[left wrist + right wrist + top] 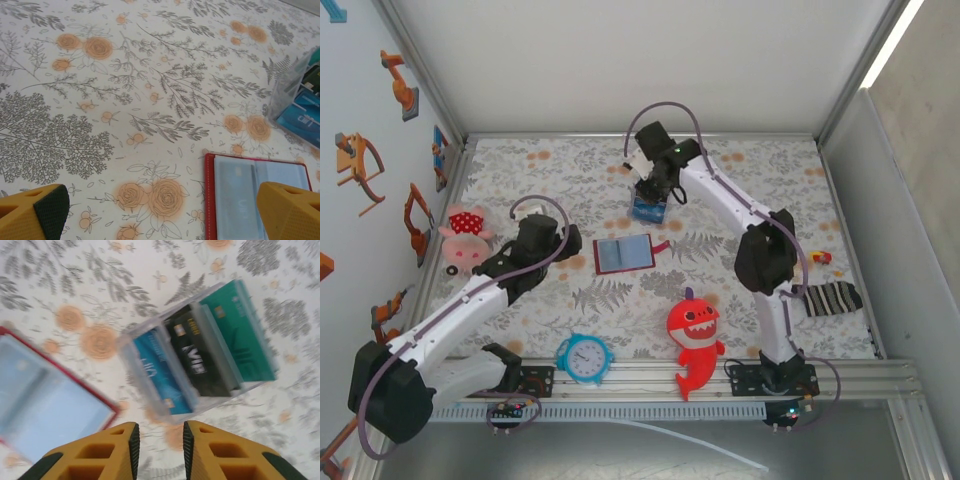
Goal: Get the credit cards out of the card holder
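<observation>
Card holder (624,254), dark red and lying open at mid-table with its pale blue inside up, sits just right of the wide-open, empty left gripper (570,242), while farther right the blue, black and teal credit cards (200,355) stand in a clear box (131,356) beneath the narrowly parted, empty right gripper (161,440).
</observation>
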